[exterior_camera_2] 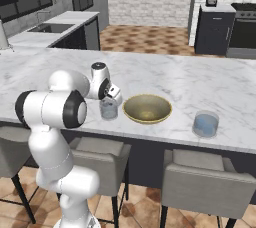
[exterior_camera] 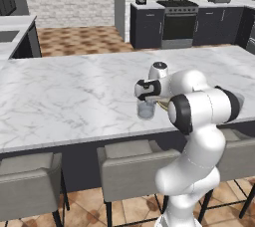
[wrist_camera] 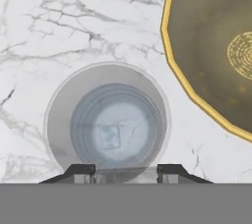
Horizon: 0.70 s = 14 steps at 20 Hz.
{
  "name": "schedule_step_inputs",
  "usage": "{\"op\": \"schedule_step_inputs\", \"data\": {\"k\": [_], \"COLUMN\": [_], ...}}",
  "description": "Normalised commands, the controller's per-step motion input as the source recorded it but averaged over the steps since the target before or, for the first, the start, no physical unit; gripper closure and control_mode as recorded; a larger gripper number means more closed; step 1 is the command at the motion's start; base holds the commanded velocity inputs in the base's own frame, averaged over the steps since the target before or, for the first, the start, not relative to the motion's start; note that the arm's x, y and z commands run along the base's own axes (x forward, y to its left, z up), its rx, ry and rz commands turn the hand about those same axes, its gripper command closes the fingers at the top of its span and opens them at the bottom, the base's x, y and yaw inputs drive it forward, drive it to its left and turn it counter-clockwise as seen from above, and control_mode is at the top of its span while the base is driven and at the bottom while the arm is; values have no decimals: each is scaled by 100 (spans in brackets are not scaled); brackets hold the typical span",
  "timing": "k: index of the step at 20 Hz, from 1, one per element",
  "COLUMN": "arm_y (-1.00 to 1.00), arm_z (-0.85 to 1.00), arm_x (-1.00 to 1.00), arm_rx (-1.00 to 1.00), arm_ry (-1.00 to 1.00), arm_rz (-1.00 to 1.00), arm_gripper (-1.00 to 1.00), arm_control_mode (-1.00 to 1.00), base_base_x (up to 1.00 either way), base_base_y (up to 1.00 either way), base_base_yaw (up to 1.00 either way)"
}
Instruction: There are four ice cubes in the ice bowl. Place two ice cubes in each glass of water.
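Marble counter carries bowl; my gripper hovers, jaws closed on an ice cube, over the near glass with a cube inside, and descending risks clipping its rim.

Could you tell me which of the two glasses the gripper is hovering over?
The glass left of the ice bowl in the right base view, beneath the gripper; the other glass stands right of the bowl.

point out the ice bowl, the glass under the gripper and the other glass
ice bowl [exterior_camera_2: 147,108]: right base view, on its olive inside.
glass under the gripper [wrist_camera: 115,129]: hand view, on the water inside it.
other glass [exterior_camera_2: 205,124]: right base view, on its side wall, on the counter right of the bowl.
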Motion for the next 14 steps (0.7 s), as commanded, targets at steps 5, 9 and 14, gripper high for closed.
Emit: {"op": "schedule_step_inputs", "data": {"k": [5, 9, 14], "arm_y": [1, 3, 0], "arm_z": [-4, -5, -4], "arm_x": [9, 14, 15], "arm_rx": [0, 0, 0], "arm_ry": [0, 1, 0], "arm_rz": [0, 0, 0], "arm_gripper": [100, 100, 100], "arm_control_mode": [-100, -100, -100], "base_base_x": [0, 0, 0], "base_base_y": [0, 0, 0], "base_base_yaw": [0, 0, 0]}}
